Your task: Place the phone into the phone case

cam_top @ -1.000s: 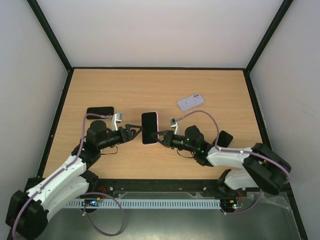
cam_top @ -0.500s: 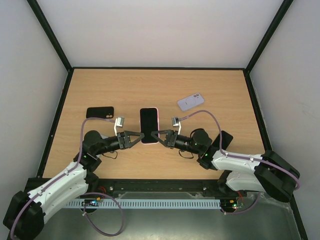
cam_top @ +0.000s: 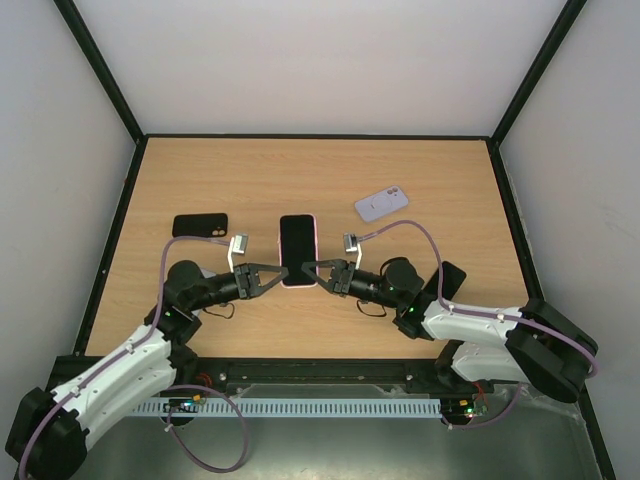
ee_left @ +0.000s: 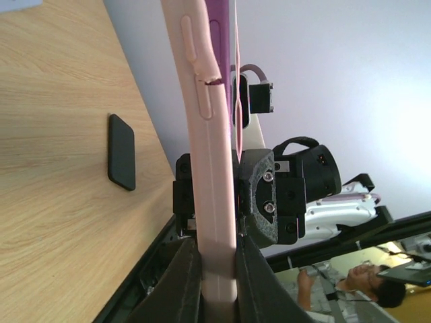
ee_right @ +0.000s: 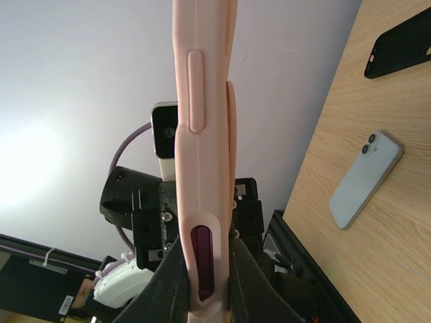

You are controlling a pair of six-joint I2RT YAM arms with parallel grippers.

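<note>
Seen from above, a dark-screened phone (cam_top: 296, 245) lies screen up inside a pink phone case (ee_right: 202, 81), over the middle of the table (cam_top: 420, 160). The left gripper (cam_top: 281, 271) and right gripper (cam_top: 306, 268) each pinch the case's near end from opposite long edges, probably to steady it while the phone is squeezed home. Whether the phone is fully seated cannot be told.

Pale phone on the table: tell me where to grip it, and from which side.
Take the pale phone across its long edges, from above: it lies flat on the table, back up, askew, so likely only its thin sides fit between the jaws.
</note>
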